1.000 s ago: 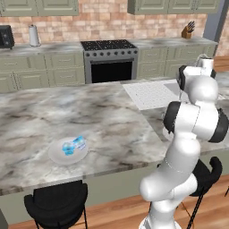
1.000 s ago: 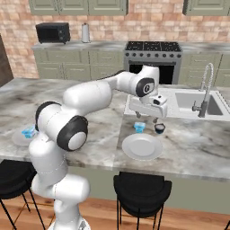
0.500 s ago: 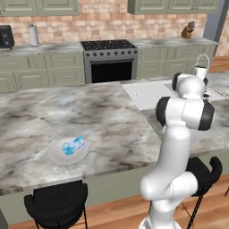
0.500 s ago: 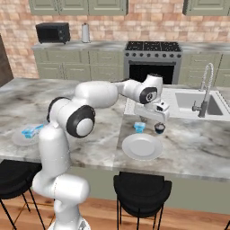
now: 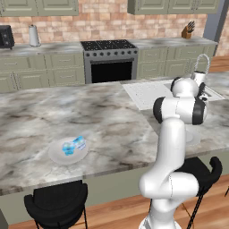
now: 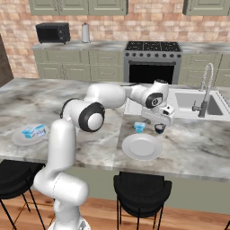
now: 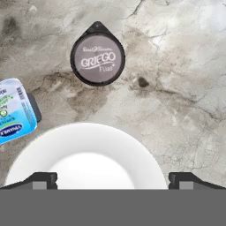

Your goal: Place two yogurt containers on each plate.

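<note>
White glaze of the near plate is cut off low in the hand view, and the light-blue yogurt container beside it runs off the edge. The gripper hangs over this plate with its fingers spread wide, holding nothing. A dark-lidded tub stands just beyond on the marble counter. From the right base view the arm reaches across, the hand pointing down. Far left, a second plate carries two yogurt containers.
</note>
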